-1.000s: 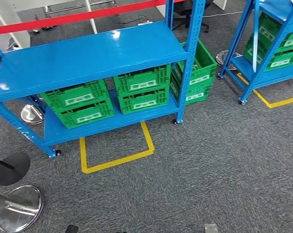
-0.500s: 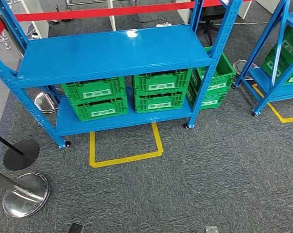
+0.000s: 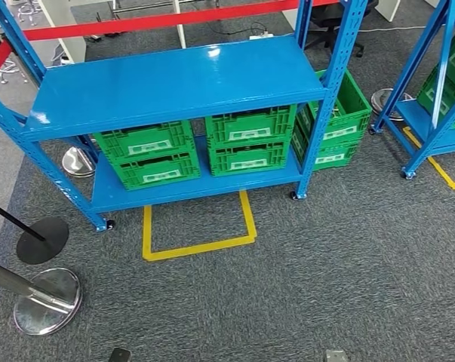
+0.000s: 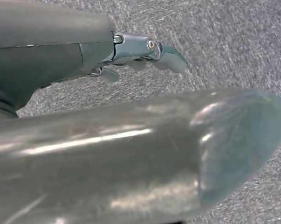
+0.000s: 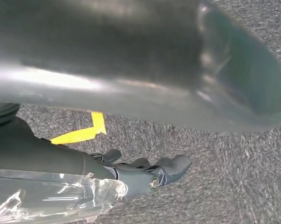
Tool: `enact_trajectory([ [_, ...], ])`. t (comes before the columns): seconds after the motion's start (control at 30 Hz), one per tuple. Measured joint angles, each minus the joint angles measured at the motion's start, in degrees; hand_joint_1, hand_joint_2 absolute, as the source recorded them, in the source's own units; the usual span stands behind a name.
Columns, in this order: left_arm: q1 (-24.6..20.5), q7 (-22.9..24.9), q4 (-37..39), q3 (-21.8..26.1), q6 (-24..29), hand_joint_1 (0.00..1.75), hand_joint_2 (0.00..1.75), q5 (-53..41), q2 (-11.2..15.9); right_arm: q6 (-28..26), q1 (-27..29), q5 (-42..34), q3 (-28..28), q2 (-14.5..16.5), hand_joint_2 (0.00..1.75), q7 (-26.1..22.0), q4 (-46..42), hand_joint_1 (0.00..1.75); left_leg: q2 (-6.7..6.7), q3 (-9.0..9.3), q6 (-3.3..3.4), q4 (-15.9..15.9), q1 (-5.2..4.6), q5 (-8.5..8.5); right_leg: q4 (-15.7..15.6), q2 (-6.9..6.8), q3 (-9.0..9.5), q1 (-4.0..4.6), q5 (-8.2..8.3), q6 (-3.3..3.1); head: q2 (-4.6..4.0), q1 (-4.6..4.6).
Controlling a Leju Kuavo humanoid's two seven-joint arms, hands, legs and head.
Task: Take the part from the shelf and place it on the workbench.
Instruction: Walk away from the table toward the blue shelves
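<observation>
Standing on the grey carpet, the robot faces a blue shelf (image 3: 173, 79) in the head view. At the left, near the shelf's left corner post, two round stanchion bases (image 3: 47, 302) rest on the floor. On the lower board, two stacks of green crates (image 3: 148, 154) stand side by side from the left corner nearly to the right post; a third stack (image 3: 336, 124) stands behind the right post. A yellow floor mark (image 3: 199, 241) lies just before the shelf's front edge. The part itself I cannot make out; I judge it is inside one of the crates.

The left hand (image 4: 139, 51) hangs over the carpet, fingers stretched out and slightly apart, holding nothing. The right hand (image 5: 146, 170) is the same, fingers loosely spread and empty.

The risk, I think, is in the approach: the stanchion bases are close to the path at the left, so a step could catch one. Also the crates sit under the upper board, so a reaching arm may knock its front edge.
</observation>
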Motion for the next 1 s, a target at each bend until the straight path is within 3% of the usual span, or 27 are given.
enact_trajectory([
  [0.03,0.07,0.0,0.0,0.0,0.0,0.0,0.0,-0.01,0.0,-0.01,0.02,0.01,-0.01,0.0,0.0,0.0,0.0,0.0,0.01,-0.66,0.09,0.88,0.0,0.52,0.0,-0.04,0.11,0.04,-0.08,-0.05,0.01,0.0],
  [0.07,0.12,0.0,0.0,0.0,0.0,0.0,0.0,-0.01,0.0,-0.01,0.03,0.01,-0.02,-0.01,0.0,0.0,0.0,0.0,0.02,-0.12,0.25,-0.65,-0.01,2.17,0.0,-0.05,0.29,0.07,-0.18,-0.05,0.01,0.01],
  [0.13,0.1,-0.01,0.0,0.01,0.0,0.0,0.0,-0.01,0.01,0.03,-0.01,0.01,-0.04,0.01,0.0,-0.02,0.0,0.0,0.27,3.47,0.81,-8.48,-0.11,6.68,0.0,-0.04,0.72,0.12,-0.44,0.13,0.0,0.0],
  [0.17,0.01,-0.04,0.0,0.01,0.0,0.0,0.0,-0.01,0.01,0.1,-0.04,0.01,-0.04,0.01,0.0,-0.05,0.0,0.0,0.45,5.27,1.06,-12.34,-0.2,7.98,0.07,-0.01,0.83,0.23,-0.64,0.36,-0.01,-0.02],
  [0.23,-0.13,-0.11,0.0,0.02,-0.02,0.0,0.0,-0.01,-0.01,0.31,-0.07,0.01,-0.05,0.0,0.0,-0.16,0.0,0.0,0.71,6.94,1.39,-16.19,-0.41,8.51,-0.03,-0.04,0.86,0.4,-0.89,0.97,0.0,0.0],
  [0.33,0.06,-0.16,0.0,0.04,-0.04,0.0,0.0,0.0,0.01,0.44,-0.11,0.01,-0.05,-0.02,0.0,-0.32,0.0,0.0,0.54,7.3,2.13,-16.95,-0.29,8.47,-0.1,-0.17,0.86,0.35,-1.17,1.96,0.01,0.05],
  [0.4,0.07,-0.17,0.0,0.08,-0.04,0.0,0.0,0.0,0.04,0.46,-0.14,0.01,-0.05,-0.03,0.0,-0.38,0.0,0.0,0.5,7.79,2.75,-17.34,-0.07,8.49,3.7,-0.14,-0.98,0.31,-3.17,2.48,0.01,0.28],
  [0.47,0.01,-0.18,0.0,0.09,-0.07,0.0,0.0,-0.01,0.03,0.49,-0.11,-0.02,-0.05,-0.03,0.0,-0.43,0.0,0.0,0.48,8.07,3.12,-17.35,-0.1,8.19,11.67,-0.11,-5.19,0.29,-6.42,2.83,0.01,0.53],
  [0.5,0.03,-0.18,0.0,0.09,-0.09,0.0,0.0,-0.01,0.02,0.52,-0.05,-0.04,-0.05,-0.03,0.0,-0.46,0.0,0.0,0.46,8.25,3.19,-17.34,-0.12,8.0,15.03,-0.11,-7.23,0.26,-7.26,2.95,0.01,0.57],
  [0.53,0.06,-0.19,-0.01,0.09,-0.1,0.0,0.0,-0.01,0.02,0.55,0.02,-0.08,-0.05,-0.03,0.0,-0.5,0.0,0.0,0.39,8.51,3.18,-17.34,-0.11,7.78,16.32,-0.11,-8.32,0.23,-6.88,3.02,0.01,0.6],
  [0.57,0.09,-0.19,-0.01,0.1,-0.1,0.0,0.0,-0.01,0.01,0.57,0.08,-0.11,-0.05,-0.03,0.0,-0.53,0.0,0.0,0.29,8.89,3.08,-17.33,-0.09,7.51,15.25,-0.11,-8.23,0.19,-5.32,3.04,0.01,0.6],
  [0.63,0.1,-0.19,-0.01,0.11,-0.1,0.0,0.0,-0.02,0.0,0.58,0.13,-0.15,-0.07,-0.09,0.0,-0.57,0.0,0.0,0.07,9.82,2.71,-17.31,-0.01,6.85,8.08,-0.09,-5.24,0.04,-0.76,3.07,-0.01,0.6],
  [0.7,0.03,-0.19,0.0,0.11,-0.1,0.0,0.0,-0.03,0.01,0.6,0.03,-0.16,-0.06,-0.14,0.0,-0.6,0.02,0.0,-0.07,10.3,2.1,-17.11,-0.2,6.2,1.93,0.18,-2.21,-0.04,1.27,2.81,-0.01,0.62],
  [0.73,0.0,-0.19,0.0,0.11,-0.09,0.0,0.0,-0.03,0.03,0.61,-0.01,-0.17,-0.06,-0.15,0.0,-0.62,0.03,0.0,-0.12,10.34,1.81,-17.03,-0.31,6.02,0.6,0.34,-1.49,-0.01,1.28,2.52,0.0,0.53],
  [0.87,-0.02,-0.2,-0.01,0.11,-0.09,0.0,0.0,-0.03,0.07,0.64,0.04,-0.18,-0.08,-0.15,0.0,-0.67,0.04,0.0,-0.07,9.99,0.94,-15.94,-0.22,4.94,0.39,0.43,-1.12,0.0,0.69,0.87,0.01,0.1],
  [0.93,-0.1,-0.21,-0.01,0.11,-0.09,0.0,0.0,-0.03,0.07,0.67,-0.05,-0.17,-0.08,-0.16,0.0,-0.7,0.04,0.0,0.06,7.2,0.41,-10.34,-0.15,2.09,0.31,0.3,-0.88,-0.1,0.48,0.28,0.01,-0.24],
  [1.0,-0.06,-0.22,-0.01,0.11,-0.09,0.0,0.0,-0.03,0.06,0.69,-0.08,-0.18,-0.07,-0.16,0.0,-0.72,0.04,0.0,0.08,2.52,0.19,-2.2,-0.1,-0.85,0.32,0.2,-0.72,-0.06,0.2,-0.04,0.01,-0.4],
])
